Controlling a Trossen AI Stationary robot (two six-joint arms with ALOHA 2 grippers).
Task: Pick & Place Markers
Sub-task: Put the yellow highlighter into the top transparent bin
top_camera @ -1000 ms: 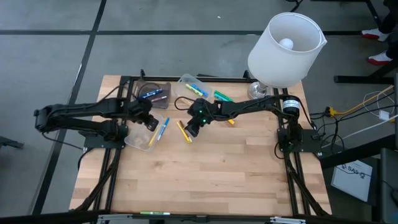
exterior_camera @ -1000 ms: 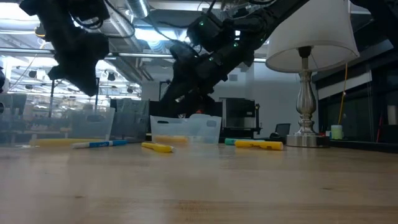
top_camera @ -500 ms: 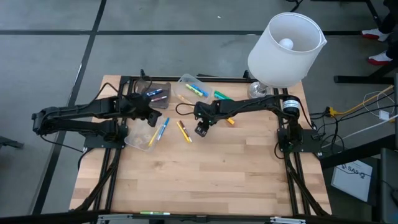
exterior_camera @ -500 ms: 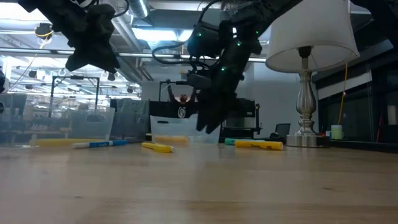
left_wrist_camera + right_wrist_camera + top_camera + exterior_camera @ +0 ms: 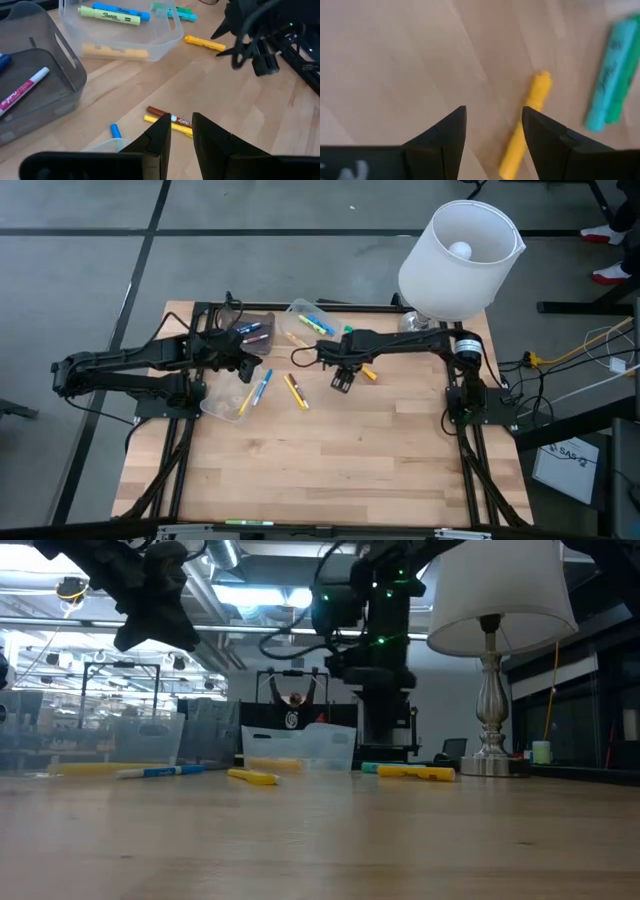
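wooden table (image 5: 340,460) – a white-shaded lamp (image 5: 458,260) at one corner, clear bin (image 5: 125,47) beside a smoky-grey one (image 5: 45,95)

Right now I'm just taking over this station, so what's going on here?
Two robot arms are sorting markers on a wooden table. The right gripper hangs open and empty just above a yellow marker lying on the wood. The left gripper is raised near the grey bin, its fingers slightly apart with nothing between them. A clear bin already holds a few markers, and several more lie loose on the table. A lamp stands at the far right corner.
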